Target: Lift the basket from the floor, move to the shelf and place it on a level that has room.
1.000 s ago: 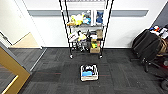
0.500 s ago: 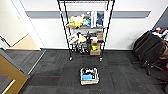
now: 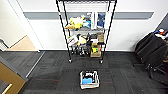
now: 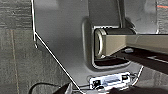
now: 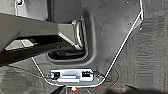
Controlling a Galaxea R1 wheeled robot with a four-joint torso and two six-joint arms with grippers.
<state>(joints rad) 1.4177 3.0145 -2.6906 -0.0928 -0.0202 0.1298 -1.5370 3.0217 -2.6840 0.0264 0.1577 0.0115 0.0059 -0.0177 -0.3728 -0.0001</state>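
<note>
The floor (image 3: pixel 50 72), dark grey streaked carpet, is spread across the lower part of the head view; the shelf (image 3: pixel 86 30), a tall black rack on casters, is stood against the pale wall at twelve o'clock, its middle tiers crowded with yellow plush toys (image 3: pixel 76 22), boxes and assorted goods; the top level (image 3: pixel 86 1) is seen as a wire tier at the tips of the posts, and whether it has room cannot be told from here; a dark office chair (image 3: pixel 151 53) is placed at three o'clock, well apart from the rack; the basket (image 3: pixel 89 79) is set on the floor at six o'clock, in front of the shelf and apart from it, with a blue item and dark items lying inside; it is judged light but loaded, woven and somewhat pliant, so sagging is to be expected under a one-sided lift; the best hold is judged to be at the two short ends of the braided rim, one per gripper, though the loop handles cannot be made out; in the wrist views carpet and robot parts are seen, and whether either gripper is wide or narrow cannot be told.
</note>
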